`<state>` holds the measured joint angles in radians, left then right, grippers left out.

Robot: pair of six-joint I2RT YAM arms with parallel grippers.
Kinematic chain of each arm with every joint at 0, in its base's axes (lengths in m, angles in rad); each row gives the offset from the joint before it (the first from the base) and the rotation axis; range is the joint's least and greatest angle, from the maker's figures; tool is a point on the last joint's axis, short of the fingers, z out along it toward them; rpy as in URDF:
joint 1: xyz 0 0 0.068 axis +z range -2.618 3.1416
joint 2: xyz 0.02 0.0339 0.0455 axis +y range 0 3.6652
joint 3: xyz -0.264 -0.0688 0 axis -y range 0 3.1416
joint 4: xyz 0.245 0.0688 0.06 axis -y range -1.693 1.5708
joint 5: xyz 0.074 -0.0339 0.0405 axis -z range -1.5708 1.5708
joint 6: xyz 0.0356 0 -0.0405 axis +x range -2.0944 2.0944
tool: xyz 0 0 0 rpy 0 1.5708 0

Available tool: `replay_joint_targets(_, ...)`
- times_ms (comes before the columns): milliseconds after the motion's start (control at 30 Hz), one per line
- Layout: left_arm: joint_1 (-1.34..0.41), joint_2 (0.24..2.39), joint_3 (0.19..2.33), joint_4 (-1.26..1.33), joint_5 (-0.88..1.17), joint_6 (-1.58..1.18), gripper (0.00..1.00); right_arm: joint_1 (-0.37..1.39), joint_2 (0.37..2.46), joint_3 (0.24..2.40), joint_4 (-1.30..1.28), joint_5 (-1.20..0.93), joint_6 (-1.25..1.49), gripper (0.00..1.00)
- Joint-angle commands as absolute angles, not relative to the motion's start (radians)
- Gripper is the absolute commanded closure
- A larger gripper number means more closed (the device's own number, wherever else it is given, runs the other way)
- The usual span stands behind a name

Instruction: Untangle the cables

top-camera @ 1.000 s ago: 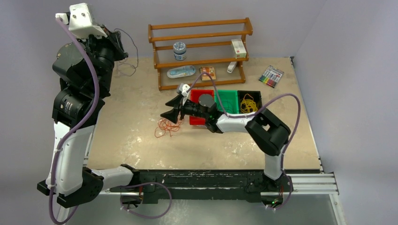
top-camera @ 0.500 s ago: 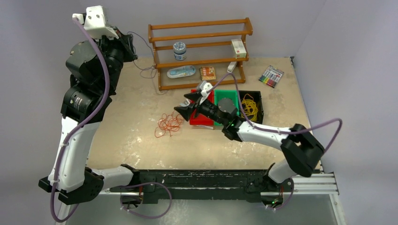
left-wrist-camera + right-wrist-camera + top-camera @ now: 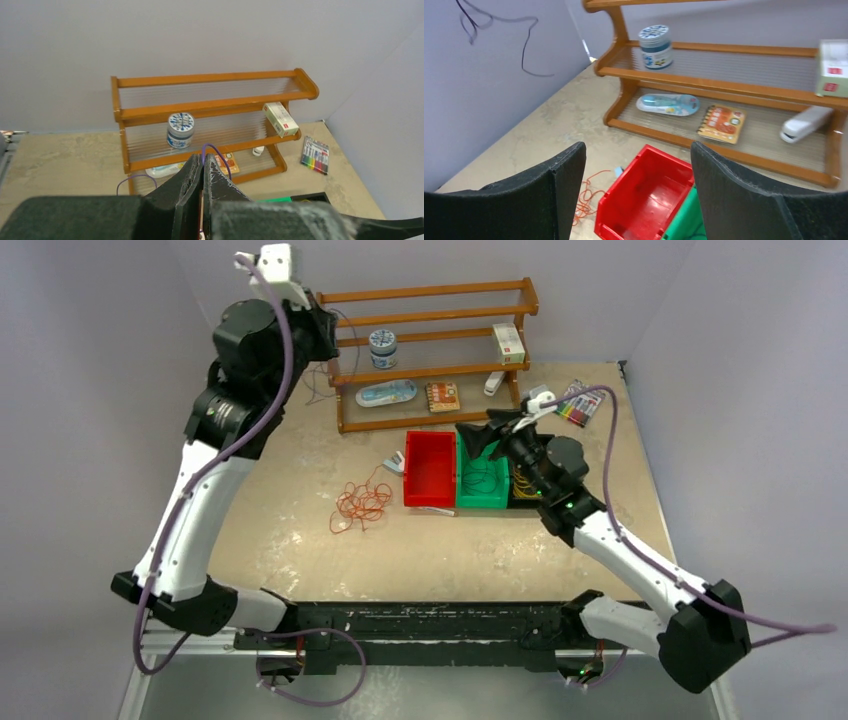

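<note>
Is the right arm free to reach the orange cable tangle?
Probably yes: the right fingers are open and empty, and nothing covers the orange cable tangle; they must pass over the red bin.

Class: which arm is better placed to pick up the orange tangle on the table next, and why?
Probably right: the right pincer is open and empty by the green bin, facing the orange tangle. The left pincer is shut on a thin dark cable, high by the shelf.
</note>
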<state>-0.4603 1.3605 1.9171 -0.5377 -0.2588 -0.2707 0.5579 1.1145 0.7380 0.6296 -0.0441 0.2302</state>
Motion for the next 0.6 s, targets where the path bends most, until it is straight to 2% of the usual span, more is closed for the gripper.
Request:
replay_joint_targets(0, -0.461, 1.433, 1.954, -0.489, -0.149, -0.32, 1.0, 0.469, 1.002, 0.734, 0.513, -0.067, 0.292, 0.21)
replay_joint_targets(100, -0.482, 1.48, 1.972, -0.48, -0.132, -0.332, 1.0, 0.426, 0.941, 0.733, 0.449, -0.027, 0.305, 0.21)
replay_joint_targets(233, -0.55, 1.558, 2.048, -0.534, -0.182, -0.291, 1.0, 0.398, 0.89, 0.724, 0.38, 0.057, 0.327, 0.21)
replay_joint_targets(400, -0.647, 1.583, 2.045, -0.513, -0.265, -0.24, 1.0, 0.385, 0.853, 0.71, 0.332, 0.128, 0.348, 0.21)
replay_joint_targets(567, -0.678, 1.613, 2.029, -0.466, -0.177, -0.244, 1.0, 0.381, 0.818, 0.7, 0.3, 0.192, 0.367, 0.21)
